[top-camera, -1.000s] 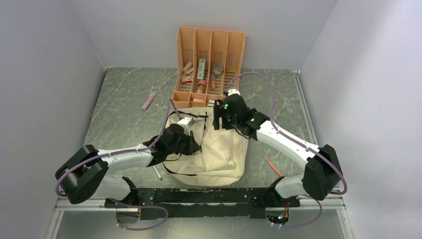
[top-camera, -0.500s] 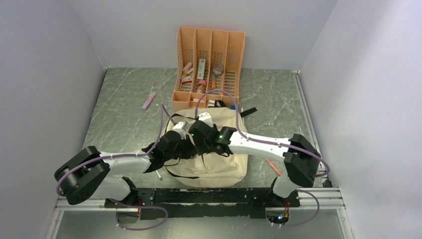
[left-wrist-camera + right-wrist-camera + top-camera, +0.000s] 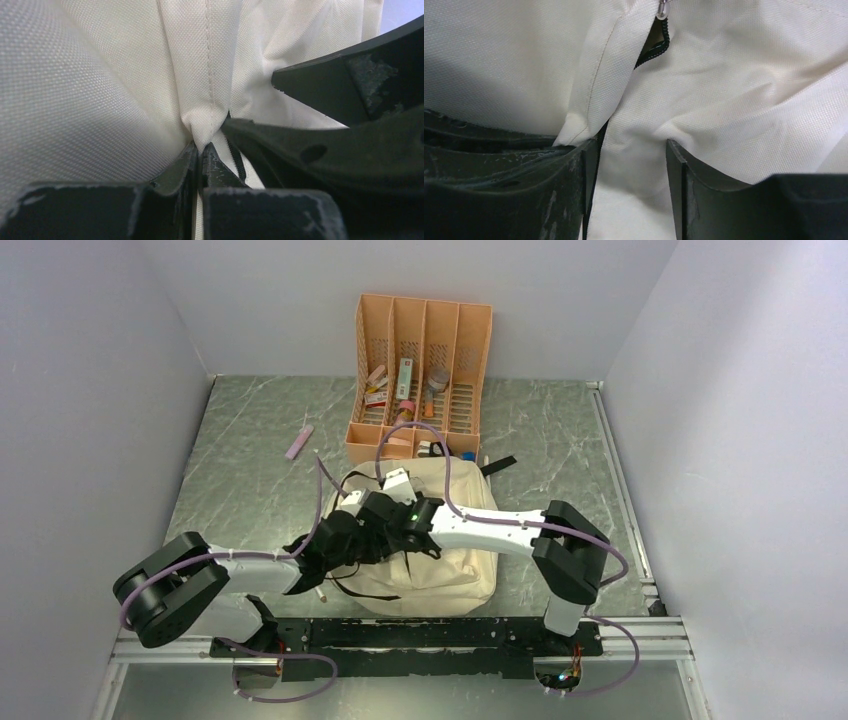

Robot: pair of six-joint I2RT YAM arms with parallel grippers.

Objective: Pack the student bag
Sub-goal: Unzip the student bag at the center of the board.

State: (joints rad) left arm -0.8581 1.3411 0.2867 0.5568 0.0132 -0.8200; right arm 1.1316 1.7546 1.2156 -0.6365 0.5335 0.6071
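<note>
Left gripper (image 3: 200, 148) is pinched tight on a stitched fold of the student bag (image 3: 455, 565), with cream fabric bunched right between its tips. Right gripper (image 3: 631, 150) sits just beside it, jaws parted, straddling the cloth next to the black zipper (image 3: 658, 47). Bag lies on the grey marbled table (image 3: 250, 470), between the arm bases and the orange desk organiser (image 3: 420, 350).

The left gripper (image 3: 199, 151) has its jaws pinched on a seamed fold of the cream student bag (image 3: 85, 85).
</note>
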